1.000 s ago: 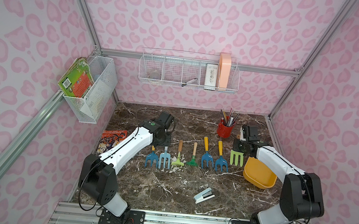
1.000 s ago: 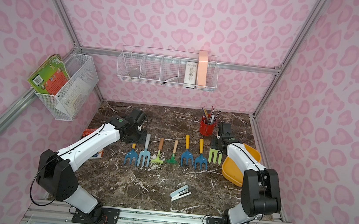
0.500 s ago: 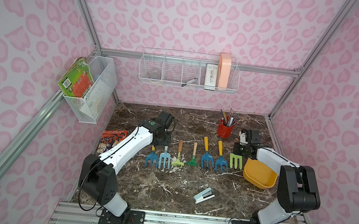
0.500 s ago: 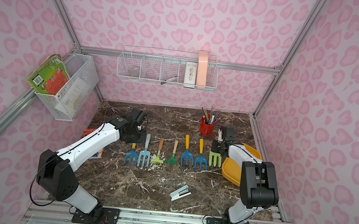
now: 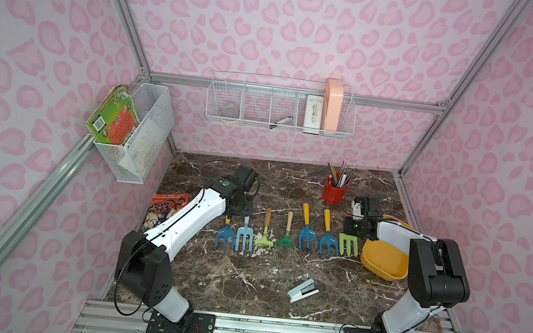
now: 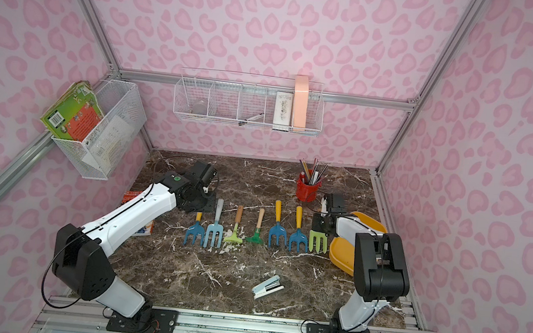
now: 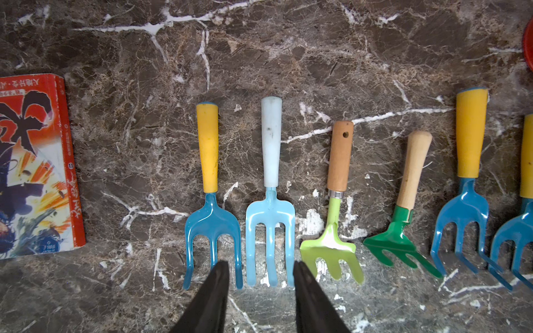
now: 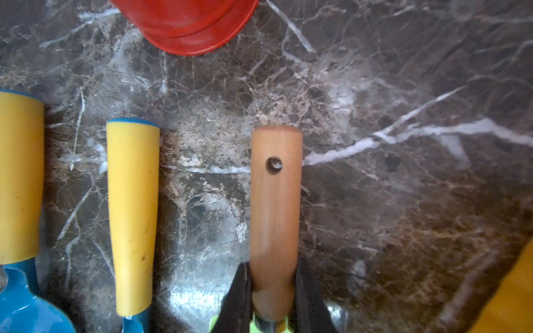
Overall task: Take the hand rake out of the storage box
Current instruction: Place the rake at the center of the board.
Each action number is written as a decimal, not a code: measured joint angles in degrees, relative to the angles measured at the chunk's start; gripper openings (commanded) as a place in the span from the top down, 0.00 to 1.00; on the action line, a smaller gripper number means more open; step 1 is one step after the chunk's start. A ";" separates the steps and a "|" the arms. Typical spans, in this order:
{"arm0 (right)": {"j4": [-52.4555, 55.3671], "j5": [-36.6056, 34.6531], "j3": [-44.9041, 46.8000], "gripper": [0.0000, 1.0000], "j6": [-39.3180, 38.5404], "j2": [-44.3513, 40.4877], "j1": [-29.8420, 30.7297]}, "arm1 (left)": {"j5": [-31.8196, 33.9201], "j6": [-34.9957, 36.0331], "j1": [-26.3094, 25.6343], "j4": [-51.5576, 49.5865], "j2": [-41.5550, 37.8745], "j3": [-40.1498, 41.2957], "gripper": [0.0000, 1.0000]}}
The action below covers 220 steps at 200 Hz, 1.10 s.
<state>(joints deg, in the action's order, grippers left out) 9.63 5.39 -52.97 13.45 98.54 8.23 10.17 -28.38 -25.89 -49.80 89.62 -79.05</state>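
**Left wrist view.** We read one numeral, an 11 in a small circle [image 7: 70, 165], on the red spine [image 7: 65, 121] of the comic book [image 7: 31, 161] that lies flat on the marble tabletop [image 7: 288, 57]. Lines of East Asian characters run along this spine and across the cover's edge. They appear inverted, and we cannot read them reliably. A round blue emblem [image 7: 49, 248] near the cover's corner carries small characters too fine to read.

**Both top views.** The green book [image 5: 113, 117] in the side wire basket [image 5: 152, 118] bears a white patch [image 5: 97, 121] resembling a barcode, and we cannot read its digits. The white card [image 5: 314, 110] in the rear wire basket [image 5: 249, 123] shows dark print that we cannot read.
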 measured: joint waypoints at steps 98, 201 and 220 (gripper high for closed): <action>-0.63 0.63 -0.61 0.52 -0.13 -0.63 -0.35 | 1.03 0.33 0.87 -0.44 0.66 -0.85 0.58; -4.22 -2.86 3.98 0.21 1.88 -15.02 -4.66 | 0.22 2.99 8.37 6.91 -2.27 4.55 0.56; -4.07 -3.74 5.09 0.26 4.20 -15.45 -8.61 | 0.22 3.04 8.41 6.86 -2.62 4.46 0.56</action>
<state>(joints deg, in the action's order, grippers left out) 5.56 1.65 -47.88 17.65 83.09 -0.38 10.39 -25.34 -17.47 -42.94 87.00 -74.59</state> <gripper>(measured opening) 0.768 0.440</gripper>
